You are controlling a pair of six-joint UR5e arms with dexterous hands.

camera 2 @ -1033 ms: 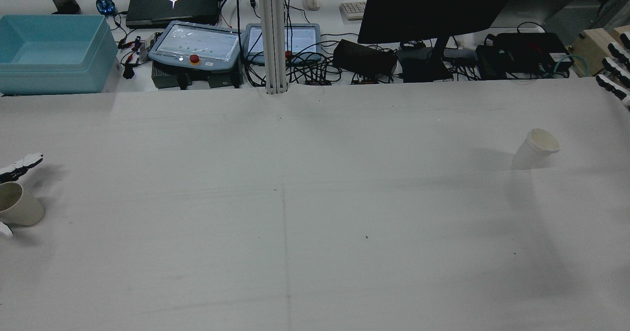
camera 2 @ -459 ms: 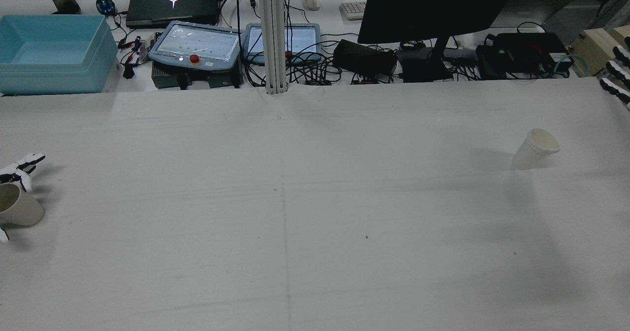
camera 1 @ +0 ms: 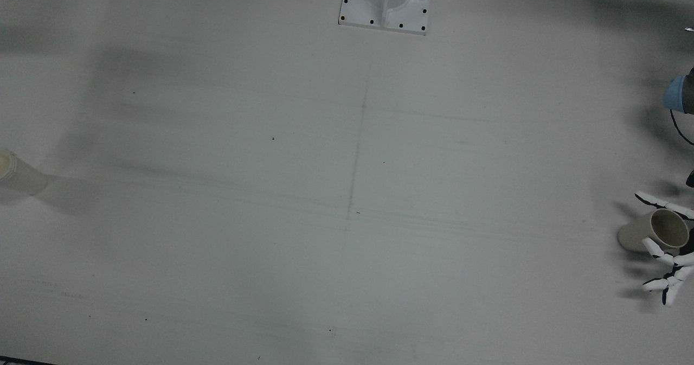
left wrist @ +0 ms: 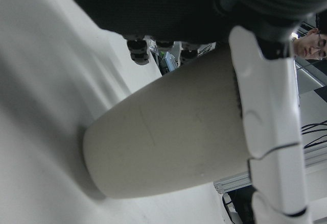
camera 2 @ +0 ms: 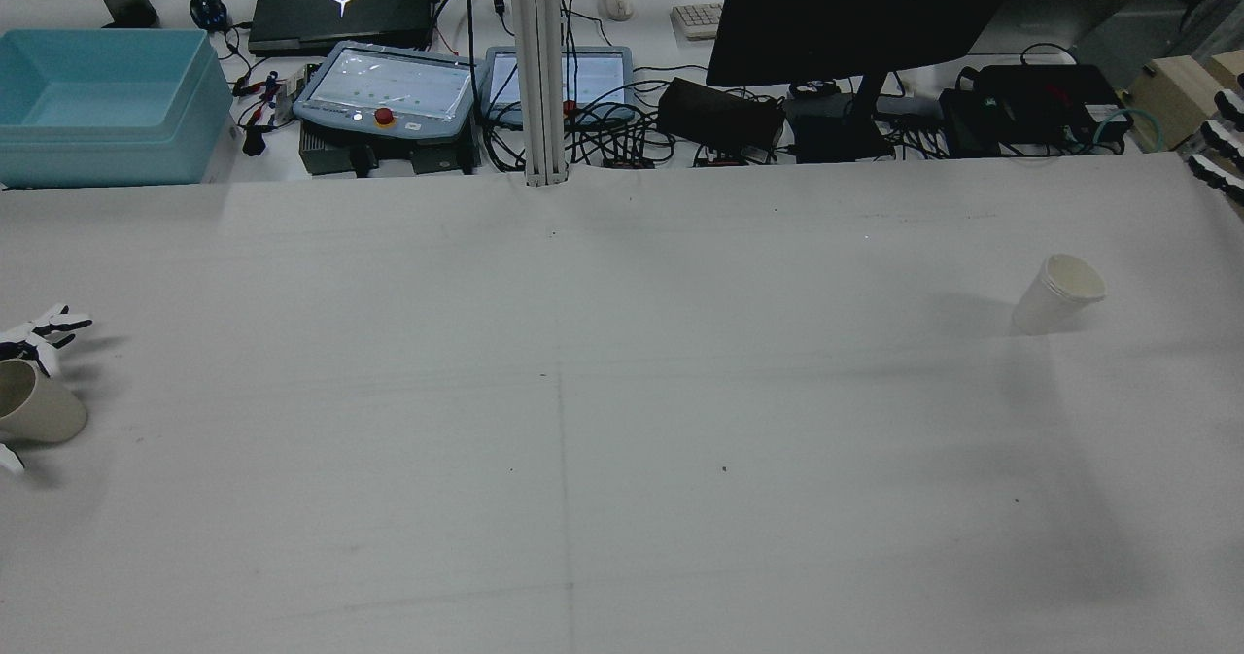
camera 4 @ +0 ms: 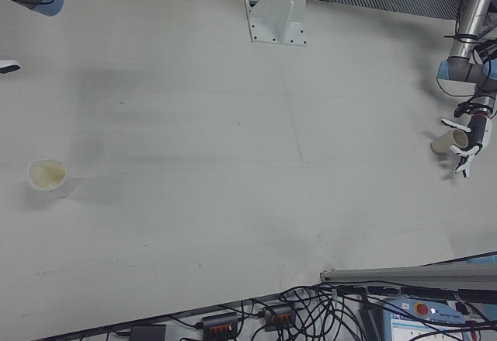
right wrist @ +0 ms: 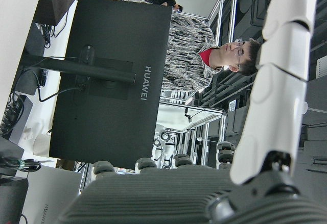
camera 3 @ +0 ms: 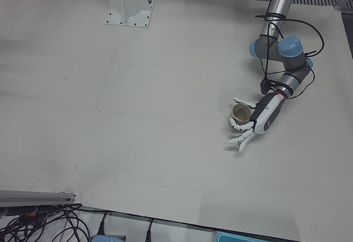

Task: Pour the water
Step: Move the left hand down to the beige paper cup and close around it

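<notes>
Beside the beige cup (camera 3: 239, 115), upright on the worktop (camera 3: 138, 98): left hand (camera 3: 255, 123), fingers spread around its wall, not clamped. White cup (camera 2: 1057, 294) well apart; right hand (camera 2: 1223, 139) nearer that, closure indeterminate.

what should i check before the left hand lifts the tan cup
1. Left hand around tan cup: ok, fingers on both sides.
2. Firm grasp: cannot tell; a finger lies against the wall, the others are not clearly pressed on.
3. Tan cup upright on table: ok.
4. Water in tan cup: cannot tell, its inside looks dark.
5. White cup upright and unobstructed: ok, far across the table.
6. Right hand away from white cup: ok, at the table's edge.
</notes>
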